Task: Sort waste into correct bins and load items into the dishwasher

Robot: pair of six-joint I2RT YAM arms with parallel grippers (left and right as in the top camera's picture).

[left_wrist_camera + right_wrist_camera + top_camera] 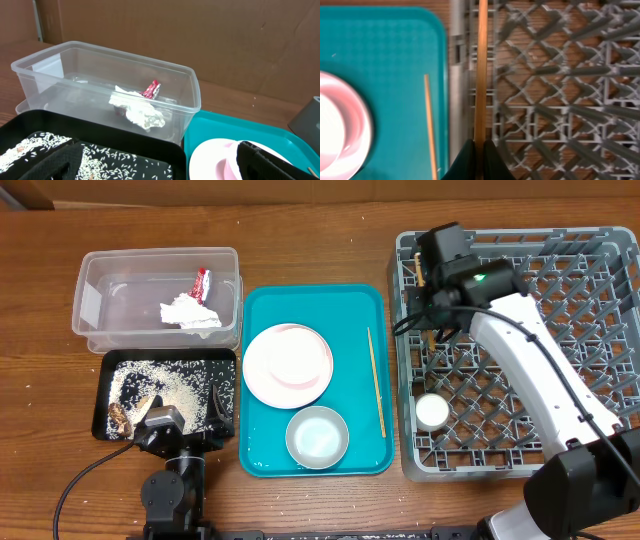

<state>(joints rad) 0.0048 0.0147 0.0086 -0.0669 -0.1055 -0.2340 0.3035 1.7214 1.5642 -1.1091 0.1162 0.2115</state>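
Loading the dishwasher: right gripper (479, 149) pinches 1 chopstick (481, 75) over the dish rack (456, 100); next, likely lower and release.

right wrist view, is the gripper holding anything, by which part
The right gripper is shut on a thin wooden chopstick, pinching its shaft between fingertips above the grey plastic dish rack; how near its end is hidden.

Bare table (320, 240) behind the teal tray (350, 310) is open, same for the strip left of the tub (160, 252). Tub and black tray (200, 358) sit tight together, no way between. Rack (590, 290): right arm (510, 330) crosses it diagonally, cup (432, 412) blocks the front-left corner, pegs all over. 1 chopstick (376, 380) lies along the teal tray's right side.
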